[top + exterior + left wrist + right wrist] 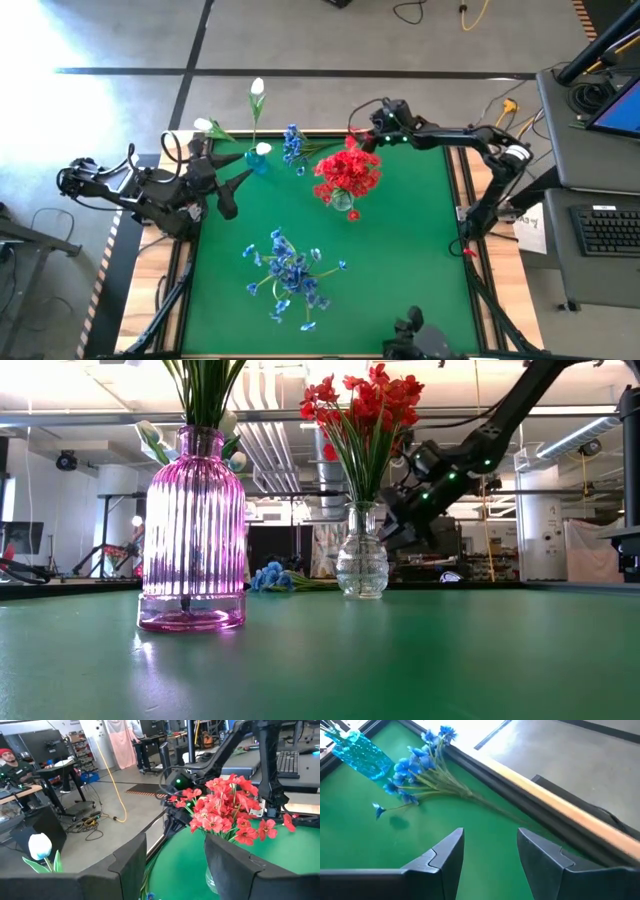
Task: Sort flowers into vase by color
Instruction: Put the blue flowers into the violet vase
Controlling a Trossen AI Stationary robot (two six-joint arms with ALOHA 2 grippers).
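Right hand, fingers apart and empty, hovers at the far edge of the green worktop. Loose blue small-petalled spray lies flat just ahead of it, thin stem end pointing toward this hand, blooms away. Left hand open, waiting, farther off.

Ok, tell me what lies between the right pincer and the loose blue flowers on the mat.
Nothing: in the right wrist view, only bare green mat lies between the open right pincer and the blue flowers lying by the table edge.
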